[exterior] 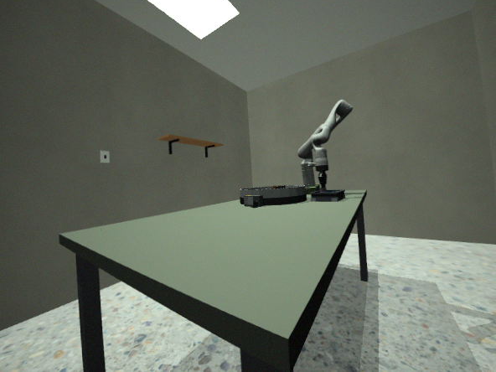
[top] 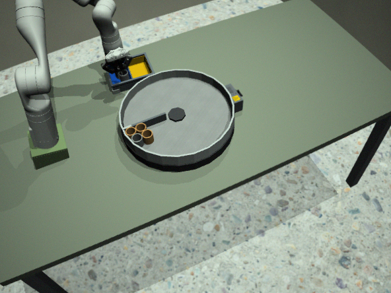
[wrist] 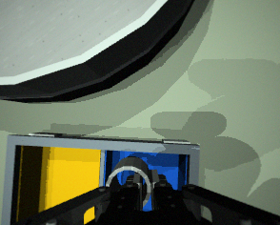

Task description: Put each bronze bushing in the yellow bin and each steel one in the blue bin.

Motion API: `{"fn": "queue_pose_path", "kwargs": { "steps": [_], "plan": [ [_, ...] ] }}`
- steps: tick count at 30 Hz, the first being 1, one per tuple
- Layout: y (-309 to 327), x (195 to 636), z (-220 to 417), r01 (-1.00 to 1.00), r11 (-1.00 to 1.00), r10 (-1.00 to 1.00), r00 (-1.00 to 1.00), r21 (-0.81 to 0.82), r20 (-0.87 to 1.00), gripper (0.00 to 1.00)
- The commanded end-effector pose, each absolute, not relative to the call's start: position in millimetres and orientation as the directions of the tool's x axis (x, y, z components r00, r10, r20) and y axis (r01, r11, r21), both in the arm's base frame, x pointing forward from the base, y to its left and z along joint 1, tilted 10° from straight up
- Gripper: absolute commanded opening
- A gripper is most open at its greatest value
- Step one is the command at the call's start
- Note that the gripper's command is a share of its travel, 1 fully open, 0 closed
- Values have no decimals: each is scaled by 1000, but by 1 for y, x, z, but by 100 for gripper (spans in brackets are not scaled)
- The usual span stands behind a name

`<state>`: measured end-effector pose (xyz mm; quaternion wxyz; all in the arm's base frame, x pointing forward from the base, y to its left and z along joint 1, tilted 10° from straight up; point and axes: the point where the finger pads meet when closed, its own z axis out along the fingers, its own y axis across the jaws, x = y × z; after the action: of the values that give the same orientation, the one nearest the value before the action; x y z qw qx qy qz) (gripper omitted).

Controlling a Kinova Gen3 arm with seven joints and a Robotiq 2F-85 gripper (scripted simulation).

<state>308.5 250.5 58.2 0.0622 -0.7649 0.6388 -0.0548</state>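
Observation:
My gripper (top: 121, 69) (exterior: 322, 187) (wrist: 146, 179) is shut on the wall of a grey steel bushing (top: 124, 76) (wrist: 130, 163). It holds the bushing upright, low in the blue bin (top: 113, 78) (wrist: 170, 164); whether its base touches the floor is hidden. The yellow bin (top: 139, 69) (wrist: 71, 172) is the other half of the same tray, and no bushing shows in its visible part. On the turntable (top: 198, 96) (wrist: 57, 38), three bronze bushings (top: 131, 131) (top: 141, 127) (top: 148, 137) and one steel bushing (top: 137, 140) stand clustered near the rim.
A dark bar (top: 156, 120) lies across the turntable beside the cluster, and a dark hub (top: 176, 114) stands at its centre. The raised rim runs close to the bin tray. A small grey box (top: 235, 103) (exterior: 253, 201) with a yellow patch sits against the turntable's far side.

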Motion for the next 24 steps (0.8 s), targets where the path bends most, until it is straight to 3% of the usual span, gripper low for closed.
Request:
{"fn": "queue_pose_path", "kwargs": {
  "steps": [1,24],
  "plan": [
    [250,309,59,-970,-175,-984,177,-166,4,0],
    [251,311,47,-970,-175,-984,177,-166,4,0]
  ]
}}
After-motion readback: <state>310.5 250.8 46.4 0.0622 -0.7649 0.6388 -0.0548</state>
